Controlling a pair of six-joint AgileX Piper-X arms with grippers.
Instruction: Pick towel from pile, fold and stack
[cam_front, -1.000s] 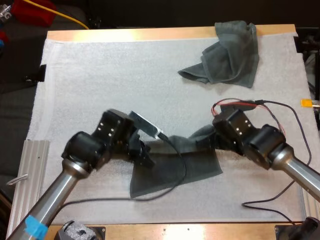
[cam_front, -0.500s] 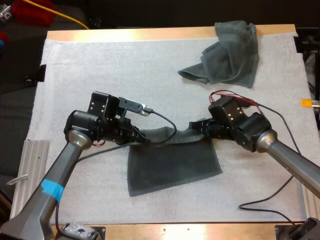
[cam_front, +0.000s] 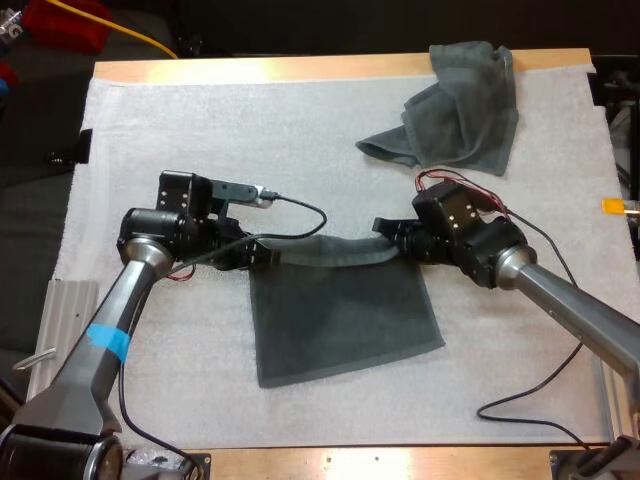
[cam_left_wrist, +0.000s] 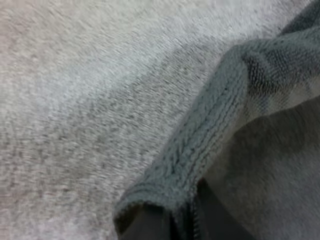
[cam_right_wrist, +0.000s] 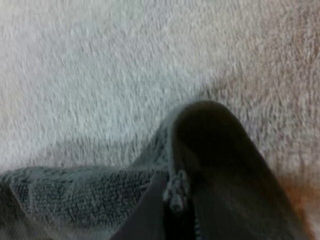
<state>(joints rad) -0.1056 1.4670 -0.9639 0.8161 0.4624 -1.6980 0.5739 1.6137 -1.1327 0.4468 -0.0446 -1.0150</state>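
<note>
Towel (cam_front: 340, 320): left gripper (cam_front: 266, 256) and right gripper (cam_front: 385, 246) are pinching its far corners, fingers clamped on cloth. Advised: carrying both corners level, edge taut, down onto the mat, away from its near edge.

wooden table (cam_front: 300, 68), white mat (cam_front: 200, 130) covering it

dark grey-green spread towel (cam_front: 340, 320), grey-green crumpled towel (cam_front: 455, 105), white mat (cam_front: 200, 140)

White mat (cam_front: 200, 130) on wooden table (cam_front: 300, 68), metal rail (cam_front: 62, 330) alongside
</note>
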